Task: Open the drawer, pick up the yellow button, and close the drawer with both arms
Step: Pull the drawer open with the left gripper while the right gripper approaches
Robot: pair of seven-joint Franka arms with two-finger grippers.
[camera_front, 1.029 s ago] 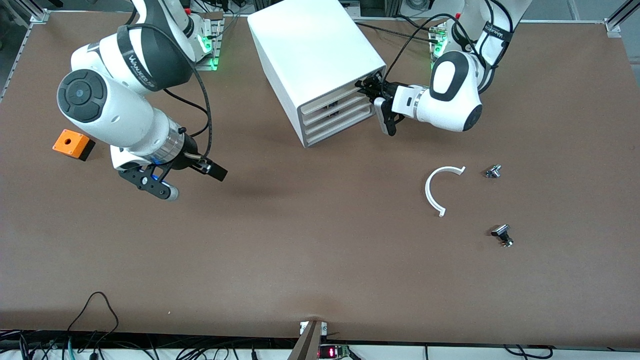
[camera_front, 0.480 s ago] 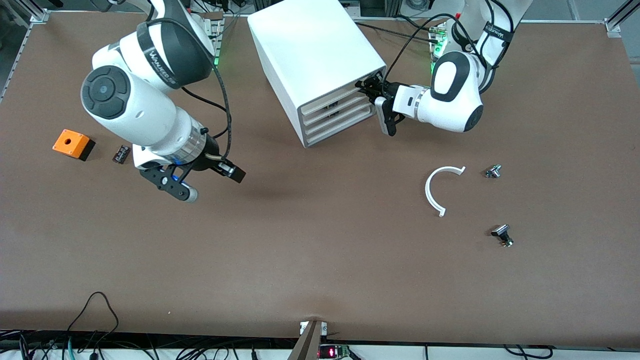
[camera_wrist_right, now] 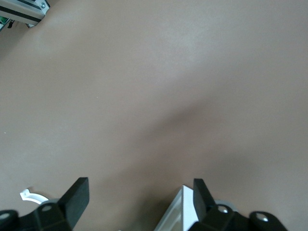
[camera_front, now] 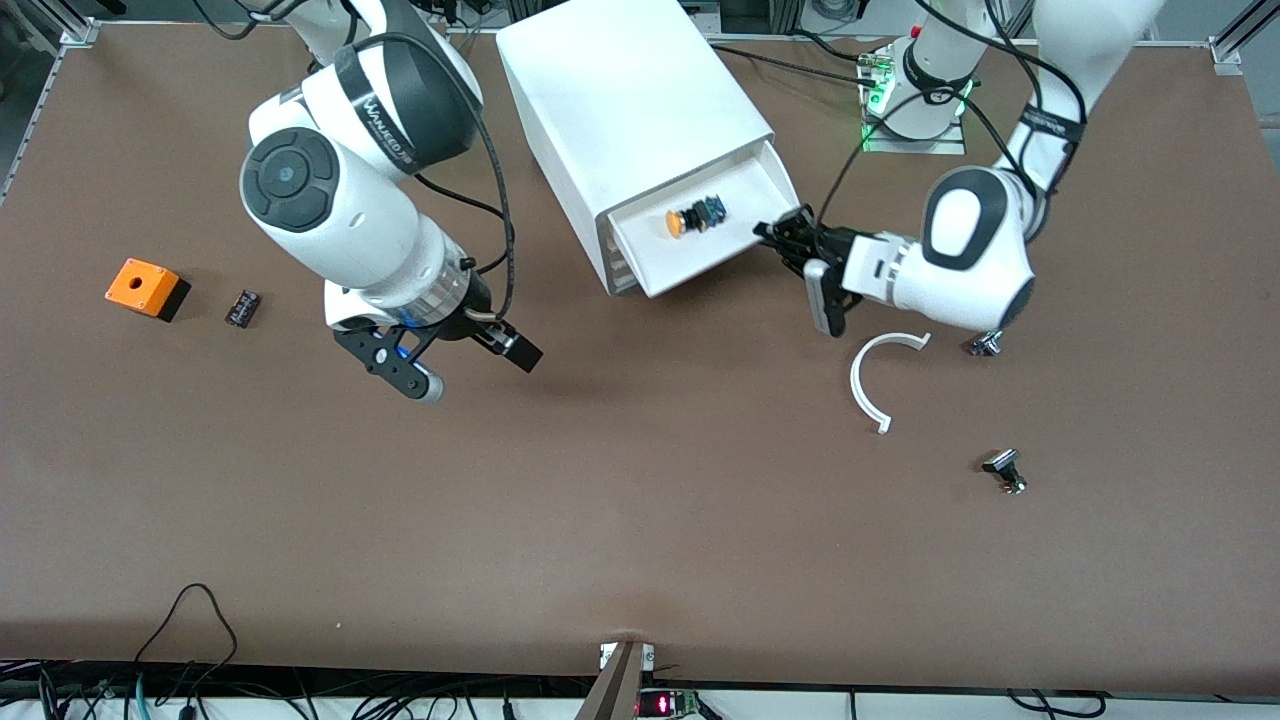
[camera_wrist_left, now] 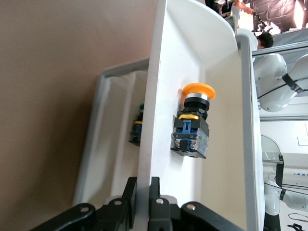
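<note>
the drawer point(camera_front: 700, 235) now stands pulled out of the cabinet point(camera_front: 630, 110), where a second ago it was shut flush with the fronts below it. the left gripper point(camera_front: 785, 238), at the corner of the drawer's front toward the left arm's end of the table, has its fingers pinched tight on the front wall; the left wrist view shows them point(camera_wrist_left: 154, 204) clamped on that wall's edge. the left arm has drawn back with the drawer and now hangs beside the white arc point(camera_front: 880, 375). the button point(camera_front: 695, 217) lies on its side on the drawer floor, orange cap toward the right arm's end, near the middle of the tray and touching no wall. the right gripper point(camera_front: 455, 365) has travelled from near the orange box point(camera_front: 145, 287) toward the cabinet and hovers over bare table just off the cabinet's front corner, fingers spread wide and empty; its wrist view shows one corner of the cabinet between them. so the opening looks done, and the pick seems next: the right gripper likely needs to come over the drawer and drop onto the button while the left holds the drawer steady. the tray is shallow, so its rim should not hinder the reach much.
</note>
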